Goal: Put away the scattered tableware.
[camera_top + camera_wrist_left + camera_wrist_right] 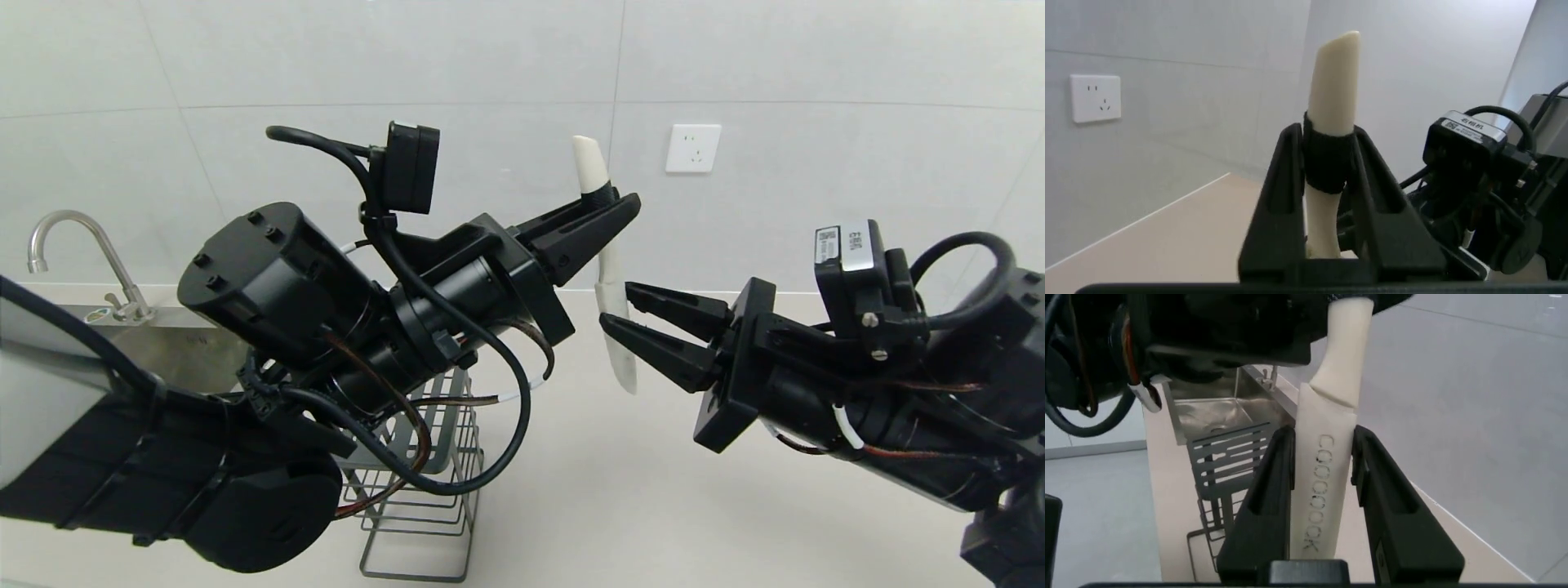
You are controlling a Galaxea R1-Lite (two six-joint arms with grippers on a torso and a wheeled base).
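Likely a handover: left hand pinches the white knife by its handle, right hand grips the blade, due to open next.

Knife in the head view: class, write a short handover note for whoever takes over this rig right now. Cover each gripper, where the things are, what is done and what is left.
Left gripper: shut on the knife near its upper end, holding it upright above the counter.
Right gripper: closed, one finger on each side of the knife's lower part, clamped.
Rack: on the counter below the left arm, beside the sink.
Done: knife is off the counter.
Left: probably open the right gripper, keep the left closed, then put the knife in the rack.
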